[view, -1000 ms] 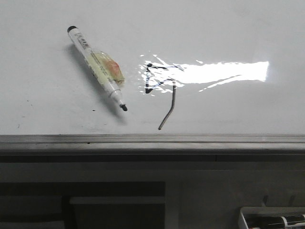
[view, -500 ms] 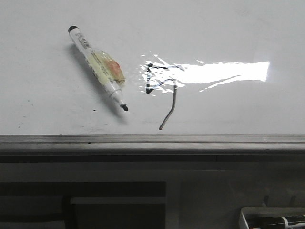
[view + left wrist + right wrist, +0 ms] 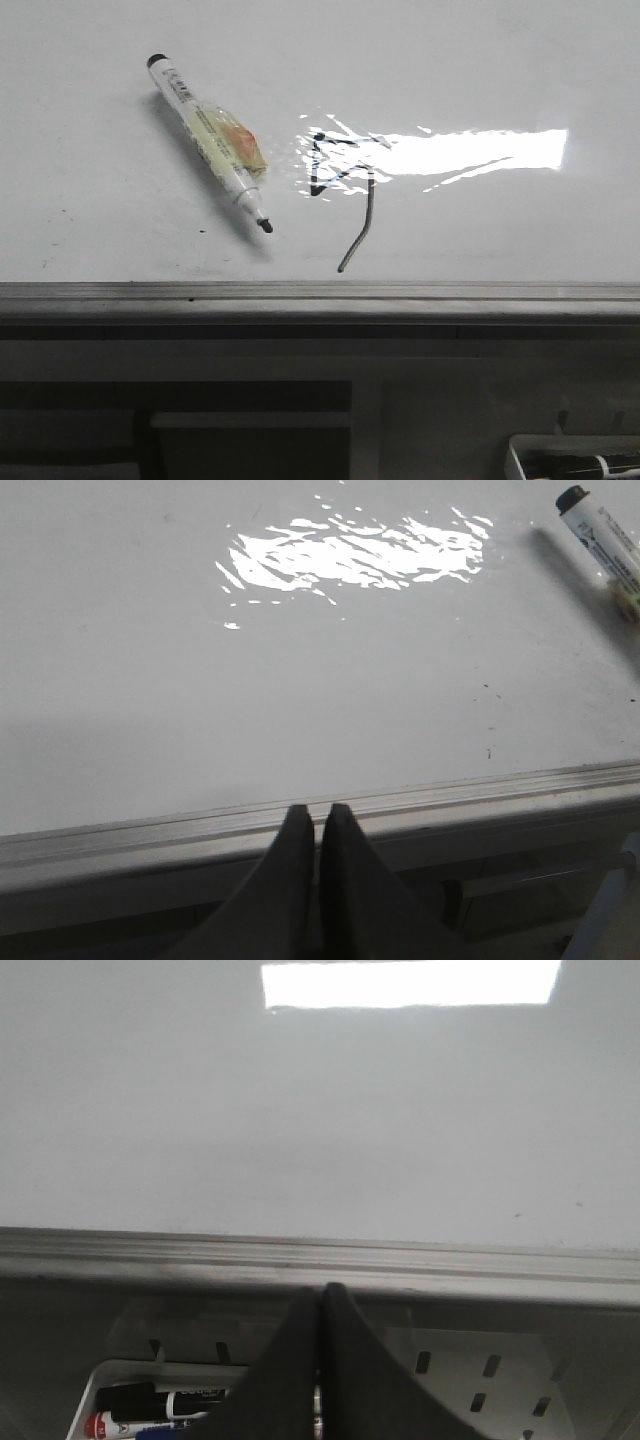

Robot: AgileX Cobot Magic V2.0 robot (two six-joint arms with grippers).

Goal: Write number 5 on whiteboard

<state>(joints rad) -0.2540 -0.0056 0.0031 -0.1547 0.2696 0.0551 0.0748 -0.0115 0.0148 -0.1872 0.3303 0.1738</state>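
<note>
Number 5 (image 3: 340, 190) drawn on whiteboard (image 3: 480, 60); marker (image 3: 210, 140) lies uncapped beside it. Left tool (image 3: 318, 825) and right tool (image 3: 320, 1305) pressed together, empty. Risk: marker rolls, smears strokes.

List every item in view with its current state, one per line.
whiteboard: flat, glossy, glare patch.
number 5: drawn, crude.
marker: uncapped, lying on the board, unheld.
left gripper: shut, empty.
right gripper: shut, empty.
marker tray: holds capped markers.

black number 5 (image 3: 340, 190) on white whiteboard (image 3: 480, 60)
</note>
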